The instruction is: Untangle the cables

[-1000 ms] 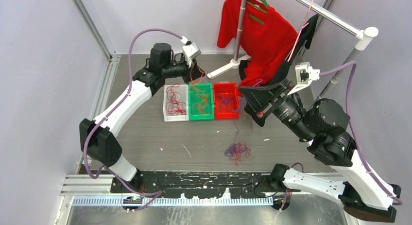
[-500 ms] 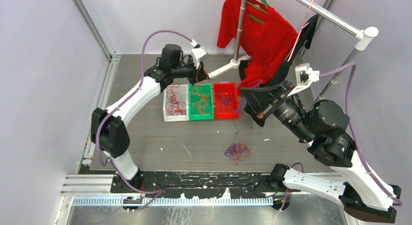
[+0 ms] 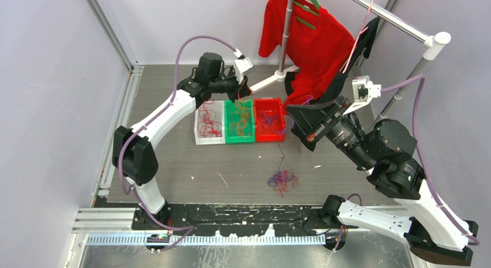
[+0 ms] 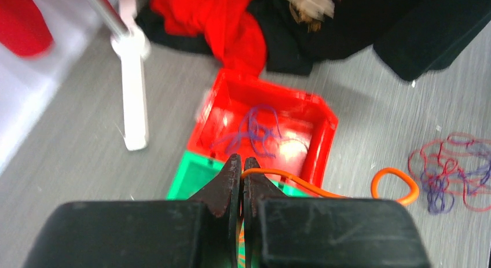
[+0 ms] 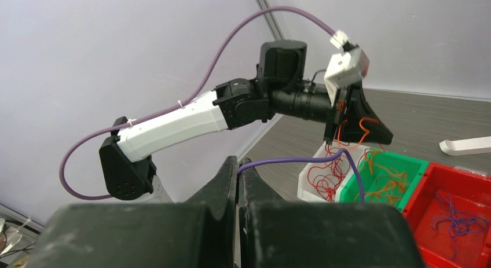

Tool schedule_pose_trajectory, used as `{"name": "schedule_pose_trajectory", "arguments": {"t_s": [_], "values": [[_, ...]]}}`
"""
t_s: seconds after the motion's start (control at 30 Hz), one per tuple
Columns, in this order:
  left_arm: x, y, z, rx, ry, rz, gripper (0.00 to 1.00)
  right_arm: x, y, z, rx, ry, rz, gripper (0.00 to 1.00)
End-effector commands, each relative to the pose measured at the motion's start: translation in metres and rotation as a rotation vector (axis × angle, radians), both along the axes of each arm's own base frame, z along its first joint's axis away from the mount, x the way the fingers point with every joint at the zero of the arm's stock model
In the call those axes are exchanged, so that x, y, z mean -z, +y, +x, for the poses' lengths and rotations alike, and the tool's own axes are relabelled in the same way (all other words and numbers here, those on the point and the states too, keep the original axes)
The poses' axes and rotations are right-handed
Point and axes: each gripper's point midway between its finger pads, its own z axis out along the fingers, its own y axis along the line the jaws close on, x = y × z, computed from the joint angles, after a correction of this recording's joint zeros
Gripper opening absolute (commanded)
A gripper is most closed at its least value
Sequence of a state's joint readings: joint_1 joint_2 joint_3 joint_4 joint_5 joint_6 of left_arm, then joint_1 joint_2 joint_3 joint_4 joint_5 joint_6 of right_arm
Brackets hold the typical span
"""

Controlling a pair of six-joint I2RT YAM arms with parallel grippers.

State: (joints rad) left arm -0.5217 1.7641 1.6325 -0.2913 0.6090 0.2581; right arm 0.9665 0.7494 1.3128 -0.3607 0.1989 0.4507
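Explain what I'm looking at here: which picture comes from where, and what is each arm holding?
These are two robot arms bolted at the near edge of a table. The wide picture looks down from above and behind them; the other two come from cameras on each wrist. The left end effector is shut on an orange wire near the green bin. The right end effector pinches a purple wire. A white bin, the green one and a red bin stand in a row, each holding wires. A loose tangle of red and purple wires lies on the table nearer the arms.
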Motion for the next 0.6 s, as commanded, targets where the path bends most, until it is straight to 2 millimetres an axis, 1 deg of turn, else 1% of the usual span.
{"name": "schedule_pose_trajectory", "arguments": {"t_s": [0.0,0.1,0.27,0.33,0.43,0.47,0.53,0.57], "values": [[0.051,0.021,-0.009,-0.03,0.053,0.144,0.0,-0.024,-0.015,-0.007,0.019,-0.041,0.063,0.01],[0.078,0.027,-0.013,-0.051,0.099,0.209,0.0,-0.021,-0.015,-0.005,0.023,-0.035,0.055,0.01],[0.112,0.025,-0.014,-0.113,0.168,0.337,0.0,-0.017,-0.009,-0.002,0.02,-0.025,0.045,0.01],[0.124,0.027,-0.012,-0.139,0.179,0.379,0.0,-0.017,-0.005,0.0,0.017,-0.022,0.044,0.01],[0.132,0.028,-0.008,-0.169,0.201,0.395,0.0,-0.016,-0.002,0.002,0.016,-0.019,0.04,0.01],[0.131,0.027,-0.005,-0.172,0.196,0.392,0.02,-0.015,0.0,0.003,0.015,-0.016,0.036,0.01],[0.13,0.026,-0.002,-0.167,0.192,0.399,0.21,-0.013,0.003,0.005,0.014,-0.013,0.032,0.01],[0.126,0.026,0.001,-0.168,0.19,0.403,0.28,-0.014,0.005,0.006,0.011,-0.013,0.031,0.01]]}}
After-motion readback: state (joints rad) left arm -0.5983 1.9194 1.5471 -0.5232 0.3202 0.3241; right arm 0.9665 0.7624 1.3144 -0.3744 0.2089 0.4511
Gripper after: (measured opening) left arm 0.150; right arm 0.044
